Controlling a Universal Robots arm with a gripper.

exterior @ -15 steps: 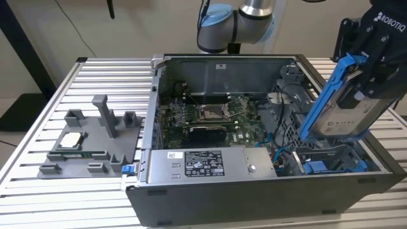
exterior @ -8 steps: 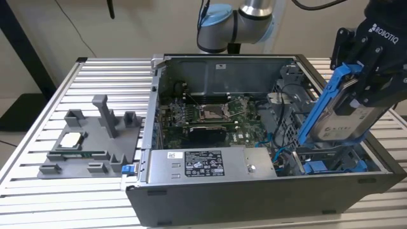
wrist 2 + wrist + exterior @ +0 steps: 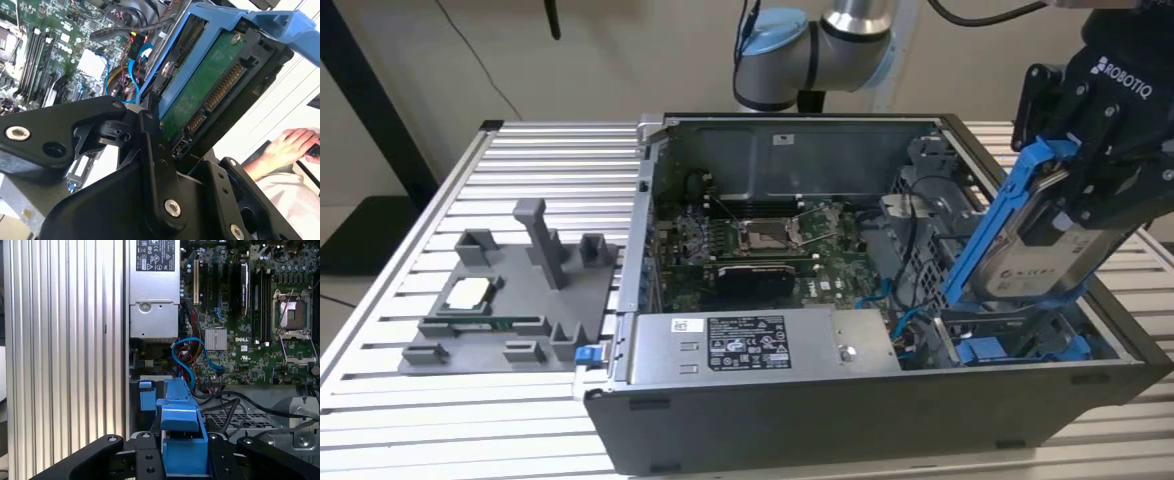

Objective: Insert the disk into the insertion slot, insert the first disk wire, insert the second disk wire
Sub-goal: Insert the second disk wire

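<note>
- The disk (image 3: 1034, 250) was clamped between the closed fingers of the hand (image 3: 1101, 170), gripped across its flat faces.
- It was held steeply tilted above the open computer case (image 3: 881, 440), at the exterior view's right, its lower end over the blue-railed drive bay (image 3: 1001, 350); whether it touched the bay could not be told.
- In the second wrist view, the disk's green circuit-board underside (image 3: 210, 95) and its connector row were exposed.
- Loose black cables (image 3: 235, 400) and a looped blue cable (image 3: 187, 352) were seen lying just beside the bay.
- A grey labelled power-supply box (image 3: 747, 345) and a green motherboard (image 3: 774, 240) were set inside the case.
- A grey moulded fixture (image 3: 520, 300) was placed well apart on the ribbed aluminium worktop (image 3: 400, 400).
</note>
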